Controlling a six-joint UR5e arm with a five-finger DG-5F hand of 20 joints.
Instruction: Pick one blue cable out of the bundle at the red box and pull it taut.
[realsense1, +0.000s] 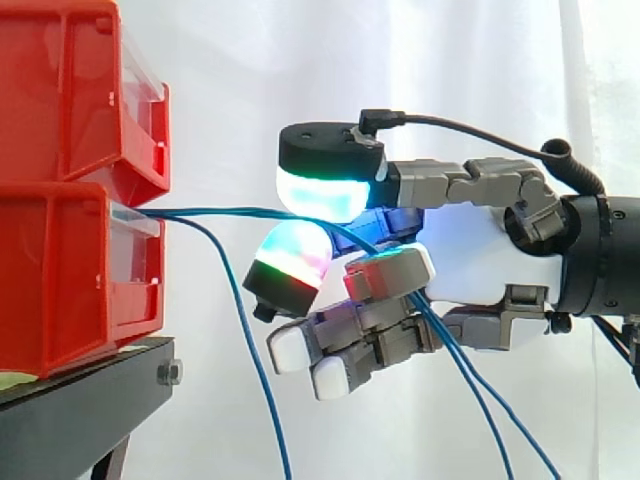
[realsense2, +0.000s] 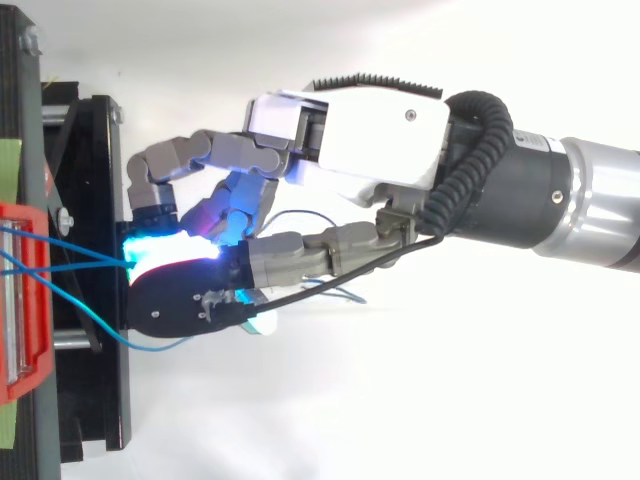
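Hand (realsense1: 480, 262) curled, pads (realsense1: 320, 196) pinching blue cable (realsense1: 215, 212), beside red box (realsense1: 60, 275)

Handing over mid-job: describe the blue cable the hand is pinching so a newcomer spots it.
Find the lower red bin. From its front, the pinched cable runs nearly level into the hand's glowing fingers. Its neighbour sags downward instead.

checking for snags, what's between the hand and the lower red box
Blue cables run from the red box to the hand, one drooping loose; otherwise bare, per the side view.
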